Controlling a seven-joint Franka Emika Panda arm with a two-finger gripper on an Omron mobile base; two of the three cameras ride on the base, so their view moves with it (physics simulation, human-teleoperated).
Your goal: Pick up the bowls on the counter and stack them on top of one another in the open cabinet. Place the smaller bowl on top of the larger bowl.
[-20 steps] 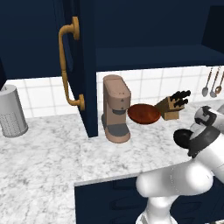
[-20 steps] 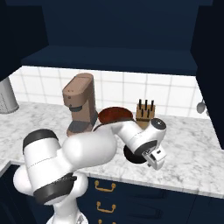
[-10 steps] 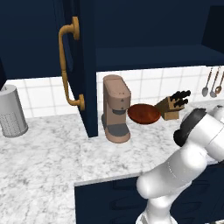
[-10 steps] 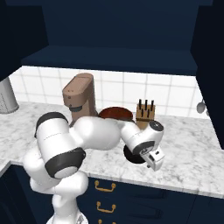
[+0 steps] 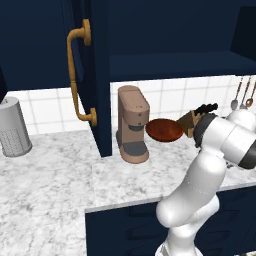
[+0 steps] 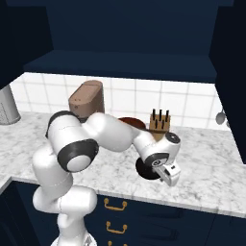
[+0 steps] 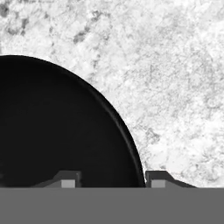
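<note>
Where marbled counter meets a black bowl, parted fingers seemingly straddle its rim.

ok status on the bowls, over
fingers open, straddling the rim of the black bowl on the counter. reddish-brown bowl untouched beside the coffee machine. nothing blocking.

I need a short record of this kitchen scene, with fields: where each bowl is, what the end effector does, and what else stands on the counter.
bowl 1: wide reddish-brown bowl, between the tan coffee machine and the wooden knife block
bowl 2: black round bowl, on the grey-white marbled counter near its front edge
end effector: open, low over bowl 2, one fingertip on each side of its rim
cabinet: navy-blue wall cabinet, door open
other: grey perforated canister at far left
</note>
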